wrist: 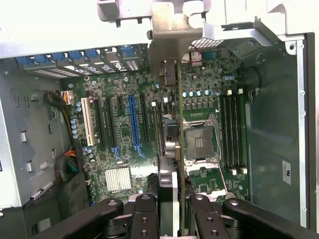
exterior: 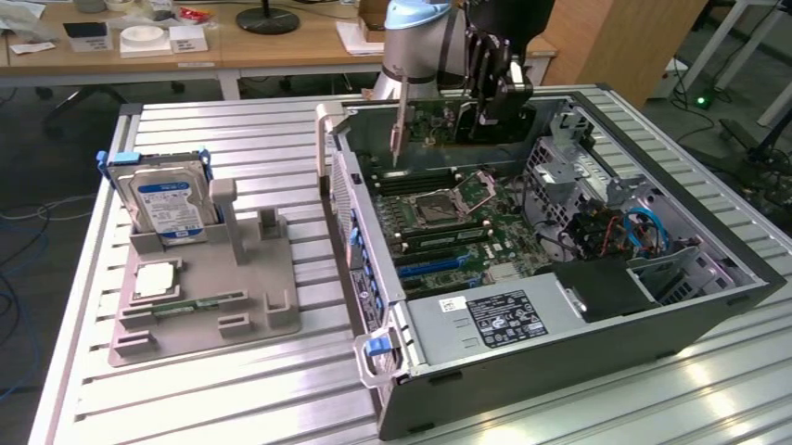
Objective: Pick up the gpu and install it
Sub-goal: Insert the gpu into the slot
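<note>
— Where is the gpu (exterior: 436, 125) right now?

— Up in the tool (exterior: 495, 100), standing on edge over the open computer case (exterior: 693, 306), at the end of the case nearest the arm. Its green board face shows in the exterior view, and its silver end bracket (exterior: 398, 130) hangs down on the exterior view's left.

— And the tool's grip?

— Pinching the card. In the wrist view the tool (wrist: 174, 219) has its black fingers (wrist: 143, 216) pressed on either face of the gpu (wrist: 172, 149).

— What lies beneath it?

— The motherboard (wrist: 97, 157). Seen from the wrist, the card's edge runs between the black expansion slots (wrist: 105, 124) and the CPU socket (wrist: 199, 142), apart from the blue slot (wrist: 133, 124). The memory slots (wrist: 232, 129) are on the socket's other side. Whether the card's lower edge touches the board I cannot tell.

— Anything else on the counter (exterior: 248, 389)?

— A grey holder (exterior: 236, 287) beside the case, with a blue-labelled hard drive (exterior: 167, 204) standing upright in it.
</note>
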Controlling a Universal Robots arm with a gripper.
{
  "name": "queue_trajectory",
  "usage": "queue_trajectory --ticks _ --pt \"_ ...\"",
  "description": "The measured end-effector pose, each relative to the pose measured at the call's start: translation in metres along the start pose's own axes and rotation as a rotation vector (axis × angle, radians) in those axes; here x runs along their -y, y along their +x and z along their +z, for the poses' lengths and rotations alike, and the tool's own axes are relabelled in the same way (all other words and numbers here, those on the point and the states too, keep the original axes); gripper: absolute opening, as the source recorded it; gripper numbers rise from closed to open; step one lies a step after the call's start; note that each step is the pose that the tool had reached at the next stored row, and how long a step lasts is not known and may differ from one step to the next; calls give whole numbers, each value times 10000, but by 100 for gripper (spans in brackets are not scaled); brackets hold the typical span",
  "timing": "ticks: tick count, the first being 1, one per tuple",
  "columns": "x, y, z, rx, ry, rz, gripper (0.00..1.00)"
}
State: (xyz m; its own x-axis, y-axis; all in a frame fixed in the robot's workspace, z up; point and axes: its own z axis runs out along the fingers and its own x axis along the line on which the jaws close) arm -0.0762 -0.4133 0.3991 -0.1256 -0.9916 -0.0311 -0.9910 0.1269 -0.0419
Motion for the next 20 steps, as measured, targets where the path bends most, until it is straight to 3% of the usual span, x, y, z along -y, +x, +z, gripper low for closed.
queue_trajectory --ticks 9,11,20 --pt "-14 1 29 18 -14 -347 28" --pt "-15 2 50 46 -17 -346 28" --pt "-20 12 162 46 -28 -347 28"
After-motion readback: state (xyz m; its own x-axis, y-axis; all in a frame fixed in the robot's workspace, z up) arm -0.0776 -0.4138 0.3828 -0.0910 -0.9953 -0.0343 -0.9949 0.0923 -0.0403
